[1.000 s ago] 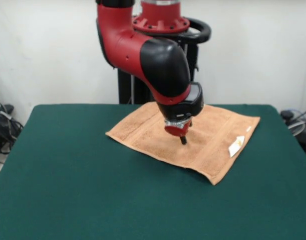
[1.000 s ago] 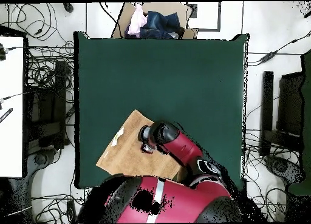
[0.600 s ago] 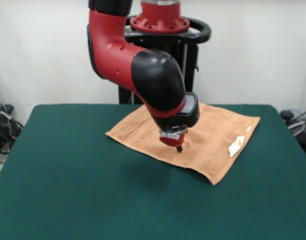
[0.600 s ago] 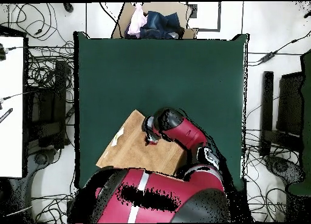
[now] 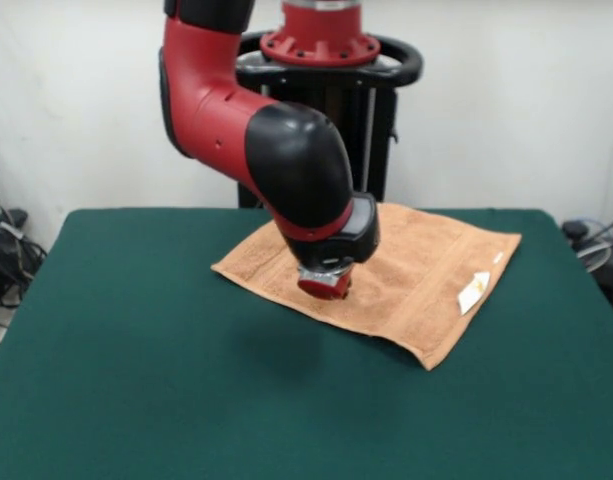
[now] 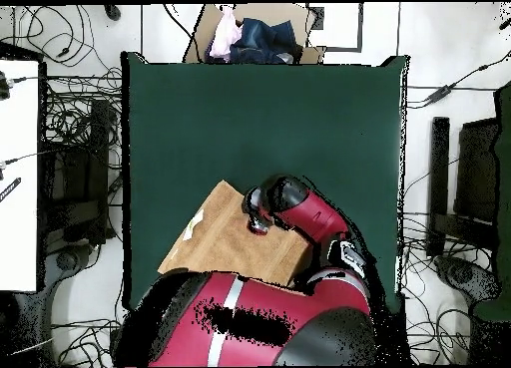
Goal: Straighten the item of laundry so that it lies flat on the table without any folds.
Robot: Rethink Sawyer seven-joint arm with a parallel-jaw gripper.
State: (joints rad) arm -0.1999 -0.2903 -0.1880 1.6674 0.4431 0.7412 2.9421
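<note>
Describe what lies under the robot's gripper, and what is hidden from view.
The gripper hangs over the orange towel, which lies spread on the green table. The arm hides some of the towel behind it.

One camera stands across the table (image 5: pixel 136 400) from the robot, raised a little and looking level-down along the green cloth, close enough that the near edge runs off the bottom. The other hangs high above, facing straight down, wide enough to take in the whole table (image 6: pixel 299 115) and the floor around it. Both share the tabletop, the towel (image 5: pixel 426 280) and the arm (image 5: pixel 276 150).
</note>
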